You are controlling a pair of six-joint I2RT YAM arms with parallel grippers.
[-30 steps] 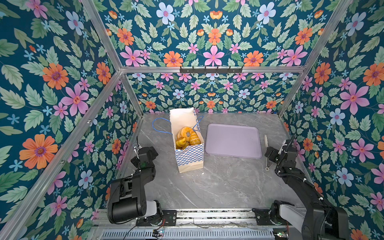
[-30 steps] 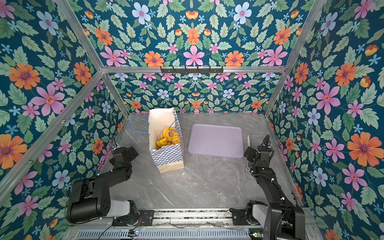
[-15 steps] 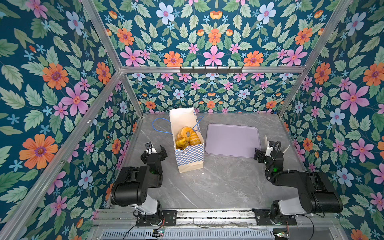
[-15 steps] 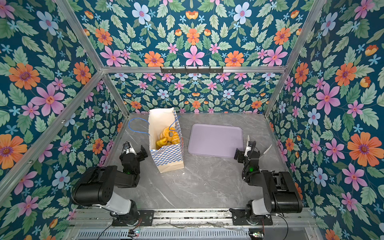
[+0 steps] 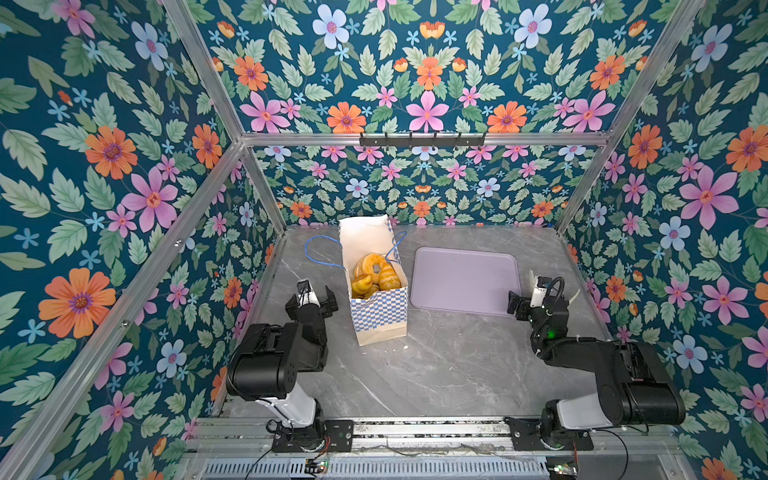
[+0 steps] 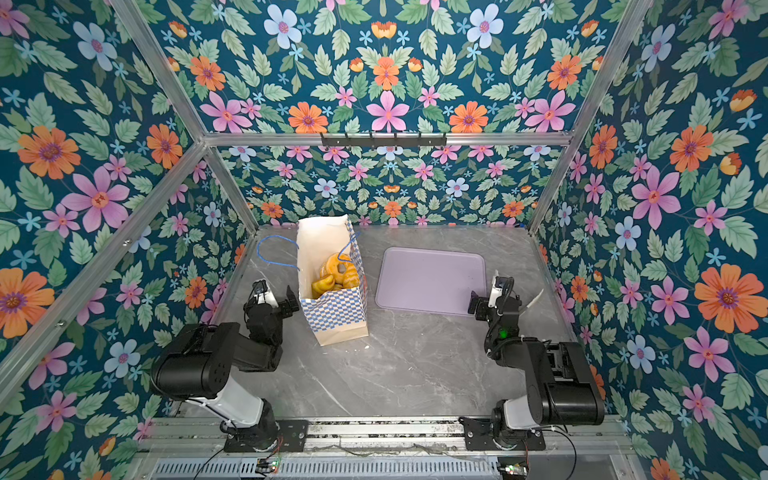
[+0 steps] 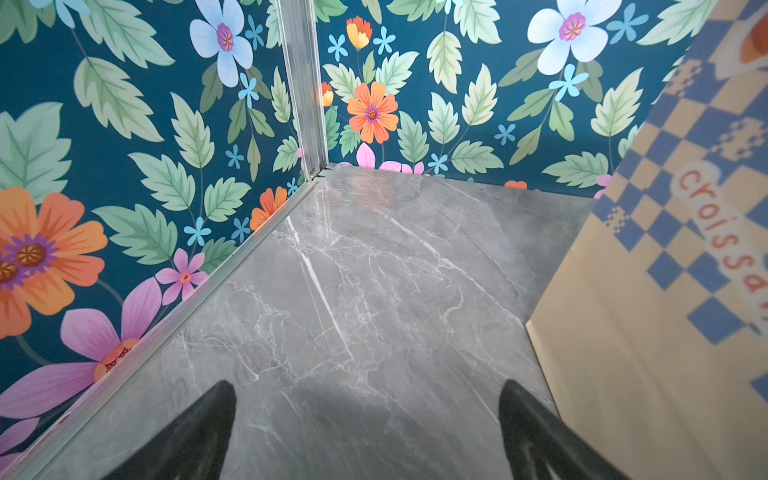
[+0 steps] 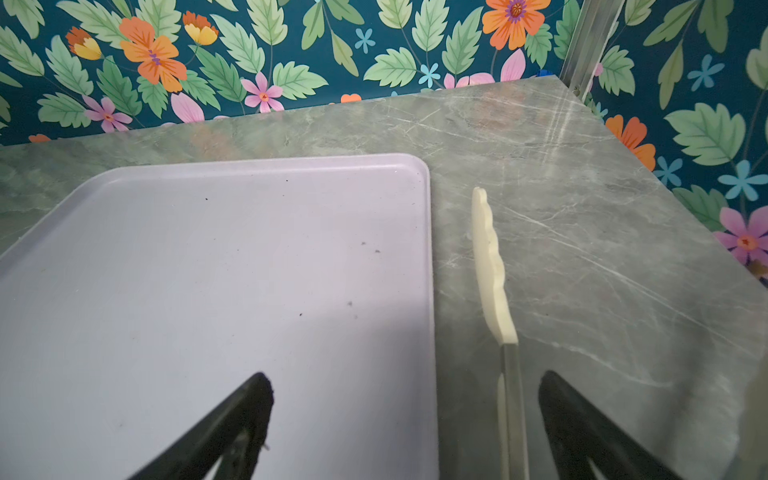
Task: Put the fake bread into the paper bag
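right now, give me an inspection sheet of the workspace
surface: grey marble table, no spill seen
job's things: paper bag upright and open; fake bread piled inside, none seen outside
clutter: lilac tray with nothing on it; white tongs on the table beside it
claws: left claw open beside the bag, holding nothing; right claw open over the tray's edge, holding nothing
cables: black cable looped at the right wrist; loose wires by the front rail
surroundings: floral walls, aluminium frame, black hook rail

glossy fake bread (image 5: 376, 272) in matt paper bag (image 5: 380, 316), polished marble table (image 5: 436, 365).
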